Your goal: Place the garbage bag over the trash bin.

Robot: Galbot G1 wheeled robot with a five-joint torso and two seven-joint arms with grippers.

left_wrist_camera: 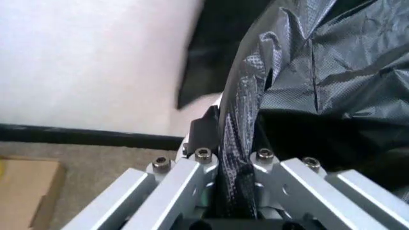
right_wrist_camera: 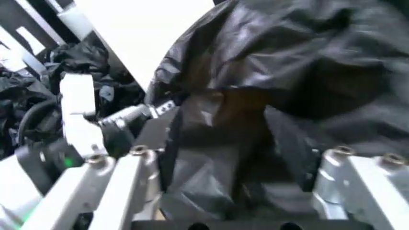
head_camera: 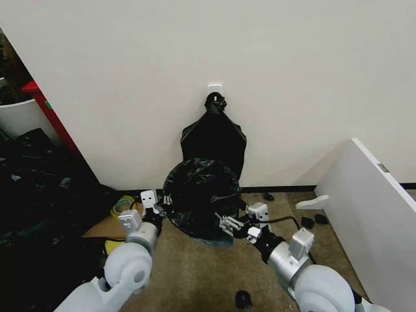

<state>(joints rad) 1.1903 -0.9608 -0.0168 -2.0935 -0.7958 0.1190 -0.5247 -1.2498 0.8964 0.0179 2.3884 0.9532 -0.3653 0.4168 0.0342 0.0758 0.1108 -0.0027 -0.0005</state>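
The glossy black garbage bag (head_camera: pixel 200 195) is spread over a round form on the carpet against the wall; the trash bin is hidden beneath it. My left gripper (head_camera: pixel 160 207) is at the bag's left edge, and in the left wrist view it (left_wrist_camera: pixel 233 155) is shut on a fold of the bag (left_wrist_camera: pixel 332 81). At the bag's front right is my right gripper (head_camera: pixel 227 225). In the right wrist view its fingers (right_wrist_camera: pixel 137 158) stand wide apart with bunched bag plastic (right_wrist_camera: pixel 236 143) between them.
A fan-shaped bunch of black bags (head_camera: pixel 214 138) hangs from a white hook on the wall just behind. A heap of black plastic (head_camera: pixel 39 195) lies at the left, with cardboard (head_camera: pixel 110 227) beside it. A white board (head_camera: pixel 370 201) leans at the right.
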